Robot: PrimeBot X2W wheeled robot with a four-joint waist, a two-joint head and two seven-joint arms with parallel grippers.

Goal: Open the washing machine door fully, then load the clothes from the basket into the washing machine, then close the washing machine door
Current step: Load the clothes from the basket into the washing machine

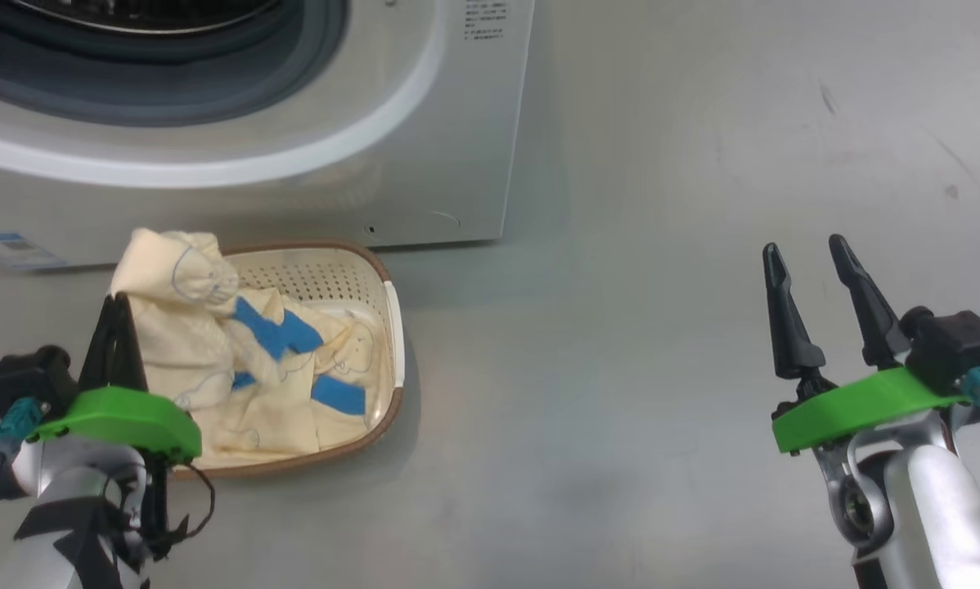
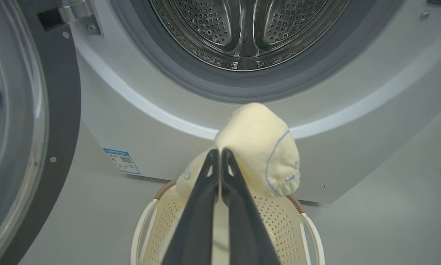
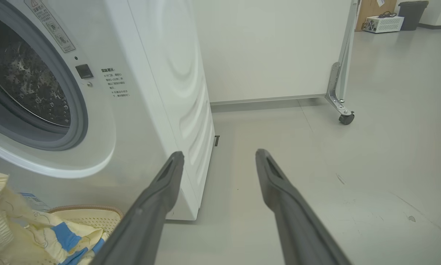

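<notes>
Pale yellow soft clothes (image 1: pixel 212 360) with faint outline prints and bright blue patches lie heaped in the small cream perforated plastic basket (image 1: pixel 326 274) with a brown rim and white side handles. The basket stands on the grey floor (image 1: pixel 662 368) just in front of the big white front-loading washing machine (image 1: pixel 424 147), below its round opening. We see the left claw (image 1: pixel 118 303) over the basket's near left corner, clenched on a fold of the clothes. In the left wrist view its two dark fingers meet at the tips, and a rounded bunch of yellow cloth bulges over them, standing higher than the rest of the heap, between the basket and the machine's front. The large round washing machine door (image 2: pixel 58 110), with its wide black rim and clear window, stands swung open at the machine's hinge side. That leaves the grey rubber gasket (image 2: pixel 191 79) and the perforated steel drum (image 2: pixel 242 29) open to view, and we see no cloth inside the drum. A blue-edged sticker (image 2: pixel 122 161) sits low on the machine's front, just beside the basket. The right claw (image 1: pixel 805 245) is released, its fingers spread with nothing between them. It hangs over bare floor well apart from the basket, past the machine's front corner on our right.
</notes>
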